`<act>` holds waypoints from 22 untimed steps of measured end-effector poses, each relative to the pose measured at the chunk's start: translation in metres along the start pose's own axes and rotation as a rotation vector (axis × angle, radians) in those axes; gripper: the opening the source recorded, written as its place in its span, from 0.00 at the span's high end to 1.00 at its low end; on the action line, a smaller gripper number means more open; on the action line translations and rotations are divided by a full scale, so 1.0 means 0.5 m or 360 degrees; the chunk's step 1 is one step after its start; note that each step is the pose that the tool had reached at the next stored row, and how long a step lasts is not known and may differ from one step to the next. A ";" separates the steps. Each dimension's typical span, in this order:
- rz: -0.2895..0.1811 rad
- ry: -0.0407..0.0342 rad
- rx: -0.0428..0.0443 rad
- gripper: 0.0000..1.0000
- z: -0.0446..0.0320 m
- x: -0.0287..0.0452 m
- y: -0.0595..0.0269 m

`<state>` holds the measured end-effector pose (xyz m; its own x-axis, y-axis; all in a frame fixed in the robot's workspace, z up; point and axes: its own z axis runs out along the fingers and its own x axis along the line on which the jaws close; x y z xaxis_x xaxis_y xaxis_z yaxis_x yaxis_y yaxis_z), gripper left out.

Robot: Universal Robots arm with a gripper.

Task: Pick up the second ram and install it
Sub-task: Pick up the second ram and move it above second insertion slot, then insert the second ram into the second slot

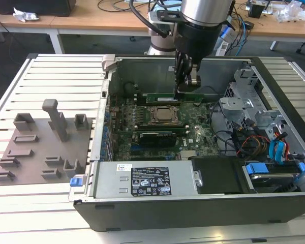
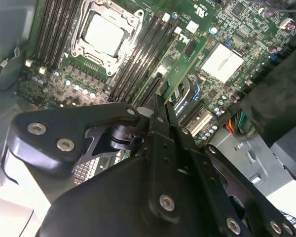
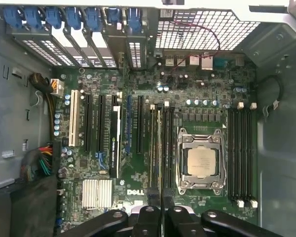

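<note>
In the exterior view my gripper [image 1: 185, 87] reaches down into the open computer case and is shut on the second ram [image 1: 175, 96], a long thin green stick held level and on edge. The stick hangs just over the motherboard, beyond the square CPU socket [image 1: 164, 115] as that view shows it. In the first wrist view the shut fingertips [image 3: 160, 213] line up with the stick's thin edge [image 3: 159, 158], which runs along the long black slots beside the socket [image 3: 201, 163]. The second wrist view shows the gripper [image 2: 160, 106] closed above those slots, with the socket [image 2: 104, 32] further off.
A grey fixture plate [image 1: 40, 147] with raised blocks lies on the slatted table at the exterior view's left. Inside the case are the power supply [image 1: 142, 180] at the front and a drive cage with cables [image 1: 264, 137] at the exterior view's right. Case walls surround the board.
</note>
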<state>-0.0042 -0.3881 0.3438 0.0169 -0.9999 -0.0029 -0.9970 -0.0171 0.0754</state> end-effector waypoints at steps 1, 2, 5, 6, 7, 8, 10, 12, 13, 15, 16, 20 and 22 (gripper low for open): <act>0.0000 0.0000 0.0000 0.87 0.000 0.000 0.000; 0.0000 0.0000 0.0000 0.87 0.000 0.000 0.000; 0.0000 0.0000 0.0000 0.87 0.000 0.000 0.000; 0.0000 0.0000 0.0000 0.87 0.000 0.000 0.000; 0.0000 0.0000 0.0000 0.87 0.000 0.000 0.000; 0.0000 0.0000 0.0000 0.87 0.000 0.000 0.000; 0.0000 0.0000 0.0000 0.87 0.001 0.000 0.002; 0.0000 0.0000 0.0000 0.87 0.008 0.001 0.006; 0.0000 0.0000 0.0000 0.87 0.015 0.001 0.006; 0.0000 0.0000 0.0000 0.87 0.031 0.001 0.005; 0.0000 0.0000 0.0000 0.87 0.037 0.001 0.004; 0.0000 0.0000 0.0000 0.87 0.060 0.001 0.003; 0.0000 0.0000 0.0000 0.87 0.072 0.001 0.002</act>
<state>-0.0080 -0.3884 0.3078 0.0169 -0.9999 -0.0030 -0.9970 -0.0171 0.0754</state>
